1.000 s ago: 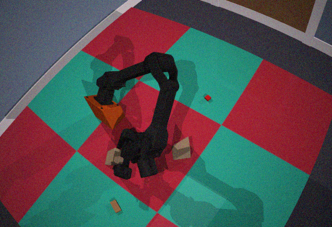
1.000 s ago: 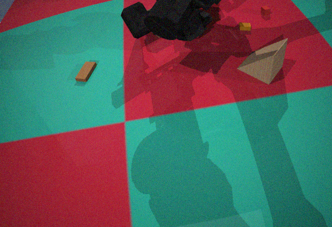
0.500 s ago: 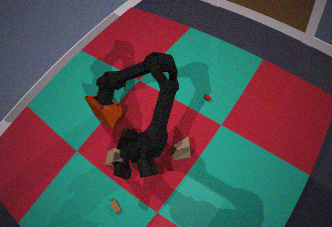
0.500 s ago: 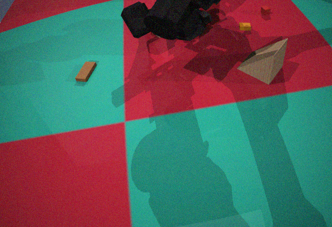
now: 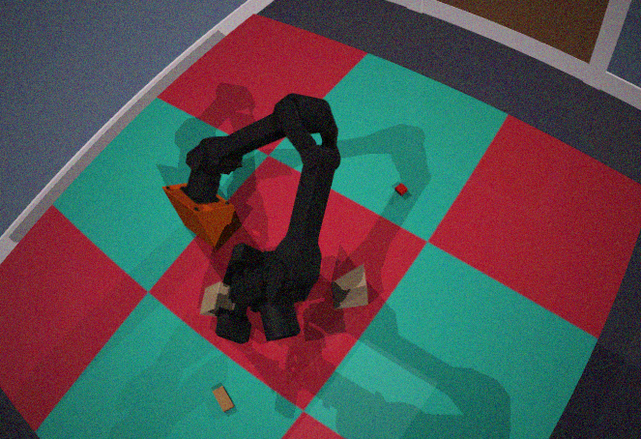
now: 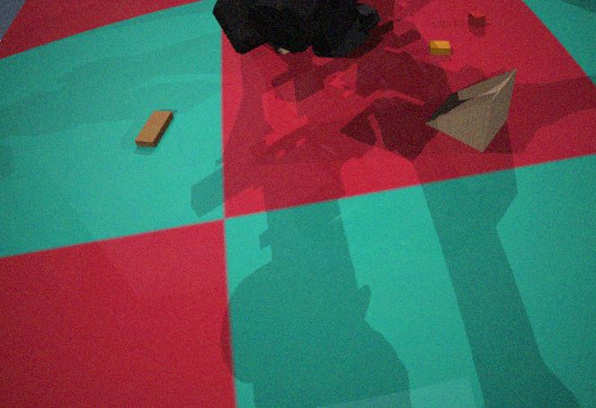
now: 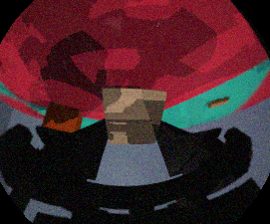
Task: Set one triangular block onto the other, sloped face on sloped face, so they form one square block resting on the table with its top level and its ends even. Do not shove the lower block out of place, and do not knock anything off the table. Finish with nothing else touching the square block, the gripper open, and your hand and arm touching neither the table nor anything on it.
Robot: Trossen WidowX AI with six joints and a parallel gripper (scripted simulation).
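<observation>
You have one triangular block [image 5: 214,298] [image 6: 284,50] [image 7: 135,106] of pale, tan wood gripped between the black fingers of your gripper [image 5: 230,301] [image 6: 300,33] [image 7: 133,119]. The wrist view shows its flat, angular faces crossed by hard-edged shadow; from outside, only a small pale corner peeks out under the dark hand. You cannot tell from these views whether it touches the table.

The second triangular block [image 5: 354,292] [image 6: 476,112], a wedge in the same tan wood, stands apart from the held one, on the same red square of the table [image 5: 538,186] [image 6: 91,312] [image 7: 199,112]. Its pointed upper edge rises sharply, and shadow darkens part of its slope. The two are not joined.

Your matte black arm [image 5: 310,201] bends in rounded, bulky segments from a wedge-shaped orange base [image 5: 223,216] [image 7: 71,123]. The table is patterned in large crimson and teal squares, overlaid with long, angular shadows.

A flat brown brick [image 5: 222,398] [image 6: 154,128] [image 7: 218,103] lies on teal. A small red cube [image 5: 401,189] sits on another teal square. In the exterior view, a little yellow block [image 6: 440,48] and a red block [image 6: 476,19] rest on crimson, beyond the second wedge.
</observation>
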